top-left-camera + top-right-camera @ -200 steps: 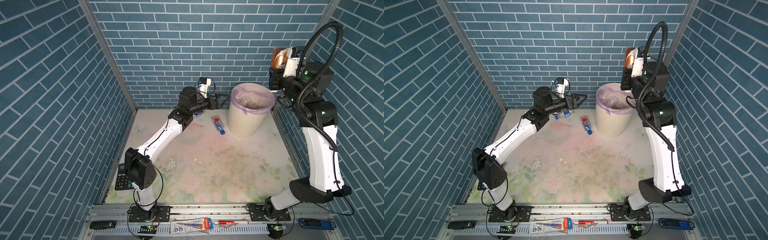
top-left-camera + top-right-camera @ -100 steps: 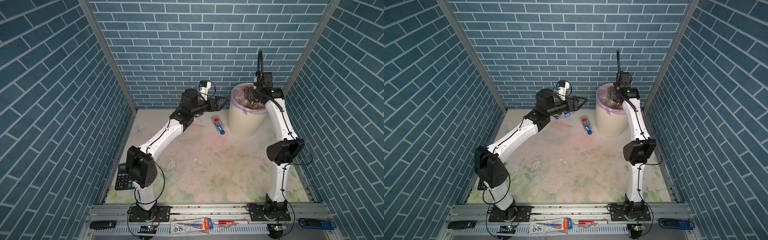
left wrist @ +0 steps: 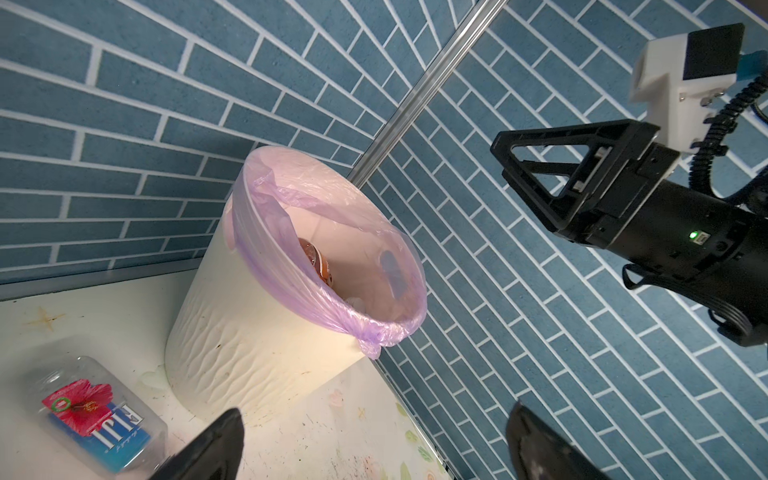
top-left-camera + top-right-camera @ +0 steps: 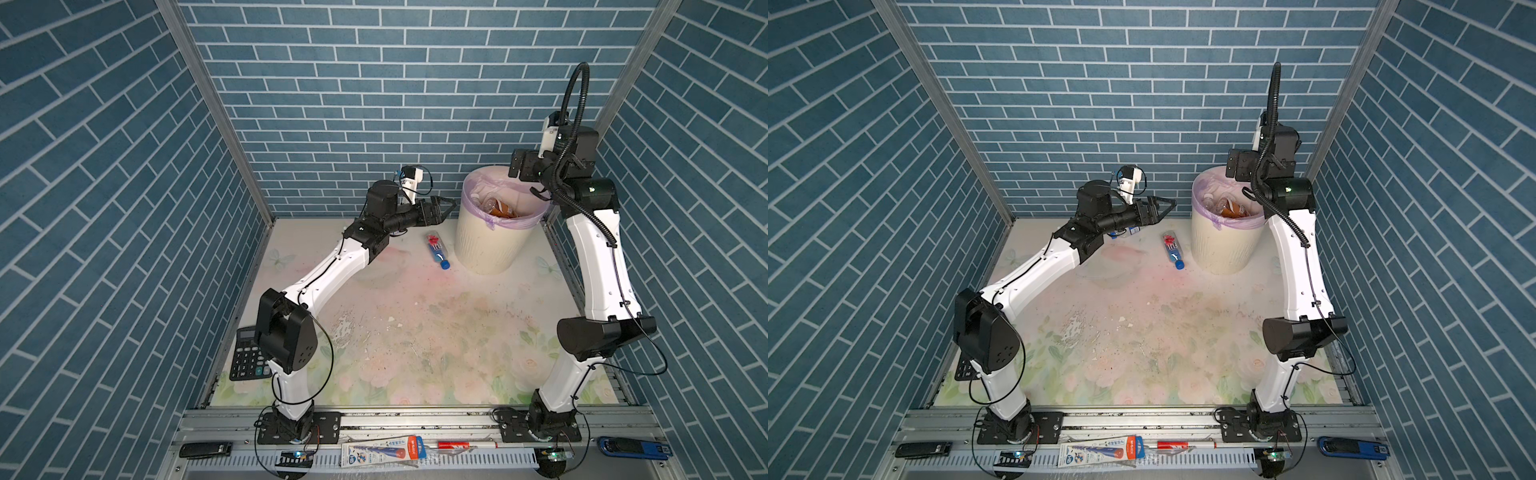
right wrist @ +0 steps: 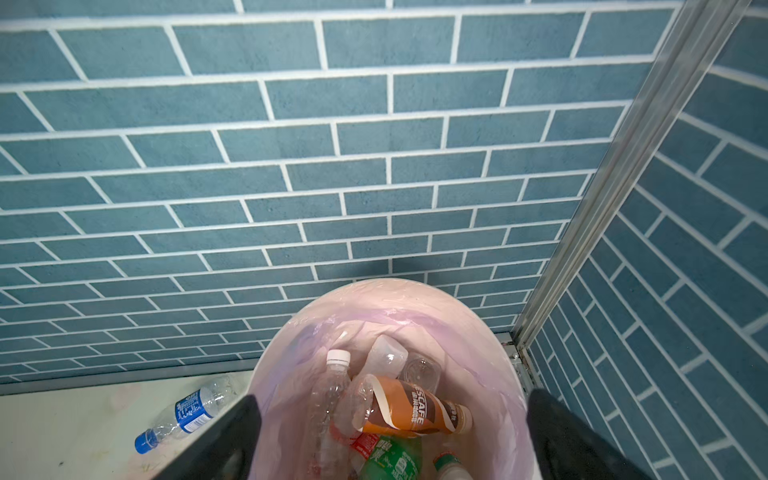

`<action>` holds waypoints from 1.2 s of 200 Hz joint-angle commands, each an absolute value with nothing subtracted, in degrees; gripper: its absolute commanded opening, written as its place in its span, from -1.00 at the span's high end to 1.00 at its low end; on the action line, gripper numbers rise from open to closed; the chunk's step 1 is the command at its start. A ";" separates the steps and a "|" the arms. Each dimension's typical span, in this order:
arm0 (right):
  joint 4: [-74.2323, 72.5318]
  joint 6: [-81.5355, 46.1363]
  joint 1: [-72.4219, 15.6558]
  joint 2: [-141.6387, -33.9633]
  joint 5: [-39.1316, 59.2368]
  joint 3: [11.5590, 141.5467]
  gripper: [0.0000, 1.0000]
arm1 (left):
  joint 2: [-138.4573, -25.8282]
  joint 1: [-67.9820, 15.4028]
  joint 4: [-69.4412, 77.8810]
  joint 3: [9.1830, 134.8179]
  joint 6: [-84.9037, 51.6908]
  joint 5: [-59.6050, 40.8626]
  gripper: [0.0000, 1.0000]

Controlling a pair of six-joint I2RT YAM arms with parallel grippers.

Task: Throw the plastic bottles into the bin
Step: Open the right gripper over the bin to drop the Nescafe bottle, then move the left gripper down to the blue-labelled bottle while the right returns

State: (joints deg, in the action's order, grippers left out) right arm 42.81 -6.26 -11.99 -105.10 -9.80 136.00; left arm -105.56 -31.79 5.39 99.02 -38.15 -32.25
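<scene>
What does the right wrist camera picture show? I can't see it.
A bin lined with a lilac bag holds a brown bottle, a green bottle and several clear ones. The open right gripper hangs above it. A blue-labelled bottle lies on the table beside the bin.

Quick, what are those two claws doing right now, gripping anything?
Left gripper: open, holding nothing.
Right gripper: open, empty, above the bin.

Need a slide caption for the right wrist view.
Open right gripper over the bin, brown bottle topmost inside; a blue-labelled bottle lies outside.
</scene>
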 commanded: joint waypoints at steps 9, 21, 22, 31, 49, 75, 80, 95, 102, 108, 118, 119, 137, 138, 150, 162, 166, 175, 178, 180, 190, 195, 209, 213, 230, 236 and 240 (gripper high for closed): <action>41.75 -8.17 -12.80 -103.90 -7.88 131.63 -0.98 | -105.27 -31.63 4.42 98.10 -37.02 -31.43 -0.99; 40.71 -8.03 -13.46 -102.59 -8.09 129.25 -0.99 | -105.04 -31.18 3.92 97.70 -36.82 -30.95 -0.99; 40.66 -8.01 -13.50 -102.49 -8.09 129.09 -0.99 | -104.99 -31.15 3.89 97.67 -36.82 -30.86 -0.99; 40.15 -7.73 -14.09 -101.71 -7.83 127.70 -0.98 | -104.69 -30.71 3.50 97.15 -36.76 -30.17 -0.99; 39.02 -6.83 -15.90 -100.28 -7.57 124.85 -0.99 | -104.26 -29.28 3.58 95.97 -37.31 -29.54 -0.99; 36.38 -5.05 -19.78 -98.34 -7.34 119.28 -0.98 | -103.73 -26.44 5.61 93.30 -39.81 -29.79 -0.99; 35.41 -4.66 -20.74 -98.00 -7.30 117.97 -0.98 | -103.77 -25.71 5.79 92.81 -40.19 -29.68 -0.99; 33.39 -3.23 -23.67 -97.65 -6.62 114.71 -0.98 | -104.20 -23.45 2.86 92.88 -40.26 -27.82 -0.99; 32.61 -2.99 -24.89 -97.80 -6.31 113.60 -0.98 | -104.94 -22.32 -0.11 93.70 -39.53 -26.48 -0.99; 32.06 -3.11 -25.76 -98.08 -6.04 112.79 -0.99 | -105.89 -21.42 -3.52 94.94 -38.33 -25.11 -0.99; 31.22 -3.40 -27.02 -98.79 -4.95 111.50 -0.98 | -107.90 -20.09 -11.20 98.04 -34.79 -21.06 -0.99; 31.12 -3.42 -27.18 -98.88 -4.89 111.39 -0.99 | -108.22 -20.02 -11.62 98.41 -34.40 -20.59 -0.99; 30.22 -4.12 -29.29 -100.58 -3.94 110.14 -0.98 | -113.78 -17.98 -23.62 105.21 -27.56 -16.05 -0.99; 30.23 -4.17 -29.46 -100.70 -3.82 110.13 -0.98 | -114.11 -17.91 -24.16 105.56 -27.31 -15.71 -0.99; 30.07 -4.52 -30.83 -102.01 -2.94 109.88 -0.98 | -117.52 -16.57 -28.67 108.71 -25.01 -13.95 -0.99; 29.72 -4.61 -32.32 -103.18 -2.14 109.52 -0.99 | -120.29 -15.62 -30.72 110.20 -23.26 -12.21 -0.99; 29.58 -4.70 -32.77 -103.70 -2.01 109.43 -0.99 | -121.21 -15.37 -31.21 110.66 -22.73 -11.63 -0.99; 29.53 -5.04 -33.43 -104.46 -1.57 109.34 -0.99 | -123.43 -14.80 -32.39 112.21 -21.59 -11.17 -0.99; 29.62 -5.13 -33.74 -104.76 -1.24 109.34 -0.98 | -124.16 -14.65 -32.90 112.74 -21.09 -11.02 -0.99; 29.62 -5.22 -33.86 -104.94 -0.99 109.34 -0.99 | -124.71 -14.60 -33.25 113.13 -20.72 -10.82 -0.99; 29.71 -5.74 -34.34 -105.50 -0.03 109.27 -0.98 | -126.97 -14.44 -34.67 114.90 -18.98 -9.47 -0.99; 29.58 -6.15 -34.55 -105.63 0.13 109.00 -0.99 | -128.06 -14.34 -35.34 115.77 -18.38 -9.10 -0.99; 29.32 -7.22 -34.71 -105.91 1.47 108.31 -0.98 | -130.23 -14.07 -36.68 117.13 -18.08 -8.95 -0.99; 29.38 -7.48 -34.71 -105.99 1.72 108.09 -0.98 | -130.48 -14.00 -36.57 117.01 -18.25 -9.14 -0.99; 29.08 -8.04 -34.92 -106.00 1.90 107.00 -0.98 | -131.28 -13.80 -35.09 115.48 -19.23 -9.98 -0.99; 28.94 -8.21 -34.89 -106.00 1.93 106.57 -0.98 | -131.59 -13.80 -34.56 115.08 -19.33 -10.14 -0.99; 28.91 -8.35 -34.94 -105.93 1.98 106.30 -0.98 | -131.88 -13.73 -34.33 115.05 -19.26 -10.24 -0.99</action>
